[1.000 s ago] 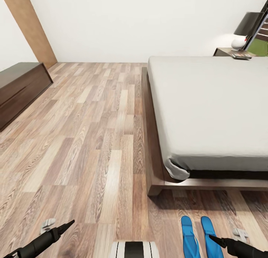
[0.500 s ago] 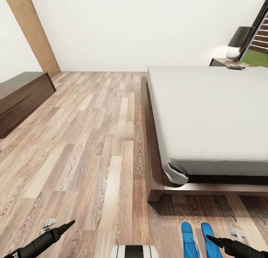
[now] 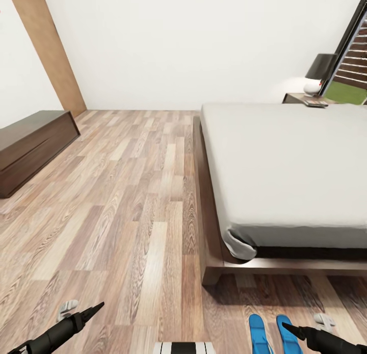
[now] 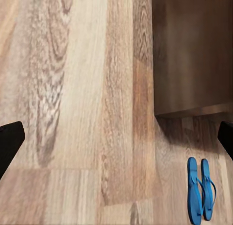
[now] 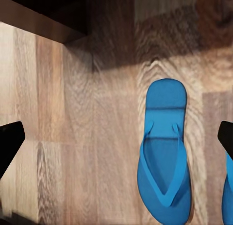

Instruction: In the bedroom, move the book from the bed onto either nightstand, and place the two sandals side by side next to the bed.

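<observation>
Wood-plank floor (image 3: 127, 201) across the bedroom, white wall (image 3: 193, 43) behind, a brown wooden door (image 3: 48, 48) at the far left corner. Long low dark cabinet (image 3: 30, 145) against the left wall. Large bed (image 3: 285, 175) with plain off-white mattress on a dark brown frame, filling the right half of the head view. Beyond its far corner, a nightstand (image 3: 298, 98) carrying a dark-shaded lamp (image 3: 318, 73) and a small flat thing that could be the book (image 3: 315, 103) — too small to tell for sure. Dark-framed window (image 3: 351, 53) at the right edge.

Two blue sandals (image 3: 272, 336) flat on the floor just off the foot of the bed, side by side, parallel, close together; seen also from the left wrist (image 4: 200, 190), near the corner of the bed frame (image 4: 191, 55), and large from the right wrist (image 5: 164, 152), with the second one cut by the picture edge.

Left gripper (image 3: 89, 310) low over bare floor, holding nothing, fingers spread wide in the left wrist view. Right gripper (image 3: 293, 327) over the floor by the left-hand sandal, likewise spread and empty, not touching it
</observation>
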